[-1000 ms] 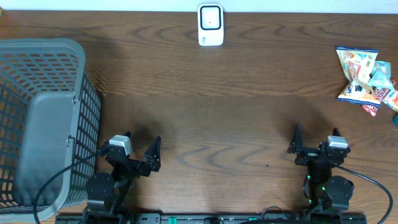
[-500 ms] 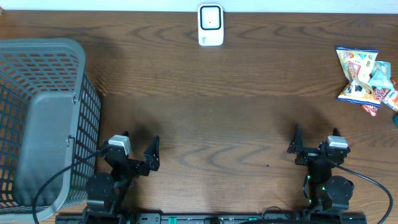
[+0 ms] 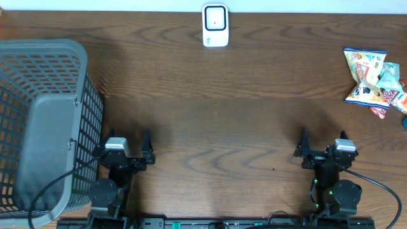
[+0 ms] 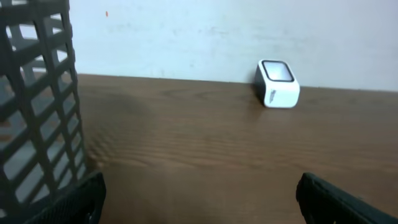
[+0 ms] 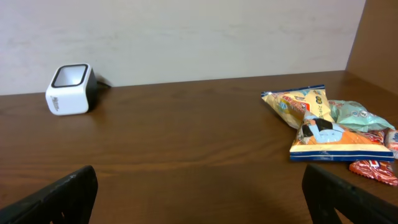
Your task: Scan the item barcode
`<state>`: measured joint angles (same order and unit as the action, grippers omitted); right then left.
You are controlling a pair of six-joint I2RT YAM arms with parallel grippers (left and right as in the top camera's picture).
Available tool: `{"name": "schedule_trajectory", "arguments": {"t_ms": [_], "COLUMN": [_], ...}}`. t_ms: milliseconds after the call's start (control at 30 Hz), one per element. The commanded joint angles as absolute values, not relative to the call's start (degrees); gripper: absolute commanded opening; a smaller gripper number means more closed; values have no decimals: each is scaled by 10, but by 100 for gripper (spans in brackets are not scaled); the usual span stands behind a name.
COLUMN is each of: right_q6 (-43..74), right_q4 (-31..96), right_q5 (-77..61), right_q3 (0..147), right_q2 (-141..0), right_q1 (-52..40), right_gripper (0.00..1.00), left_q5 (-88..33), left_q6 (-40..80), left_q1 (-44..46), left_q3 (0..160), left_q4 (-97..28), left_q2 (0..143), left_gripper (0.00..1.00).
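Note:
A white barcode scanner (image 3: 215, 25) stands at the table's far edge, centre; it also shows in the left wrist view (image 4: 278, 83) and the right wrist view (image 5: 69, 89). A pile of colourful snack packets (image 3: 374, 81) lies at the far right, with a yellow and blue packet (image 5: 326, 127) nearest the right wrist camera. My left gripper (image 3: 124, 143) sits open near the front edge beside the basket, nothing between its fingers (image 4: 202, 202). My right gripper (image 3: 324, 138) is open and empty at the front right (image 5: 202, 199), well short of the packets.
A tall grey mesh basket (image 3: 92, 121) fills the left side, its wall close to my left gripper (image 4: 37, 93). A pale wall runs behind the table's far edge.
The left gripper has swung from pointing right of centre to pointing straight ahead, ending nearer the basket. The right arm, scanner and packets have not moved.

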<state>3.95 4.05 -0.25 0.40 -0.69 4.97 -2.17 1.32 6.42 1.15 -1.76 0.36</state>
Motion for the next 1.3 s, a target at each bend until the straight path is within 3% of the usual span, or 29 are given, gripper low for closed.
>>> {"name": "schedule_trajectory", "arguments": {"t_ms": [0,1267], "right_q6": [47,47], "right_q4": [43,43], "right_q5": [-4,-4], "right_q3": [3,3], "right_q2": [-3,-3], "right_q1": [53,53], "right_gripper": [99,99], "left_q5": [2,5], "left_q6": [-28,-43], "left_q1": [61,23], "left_q3": [2,2], "left_q4": [-42,-41], "left_q2": [1,2], "left_gripper": [98,98]}}
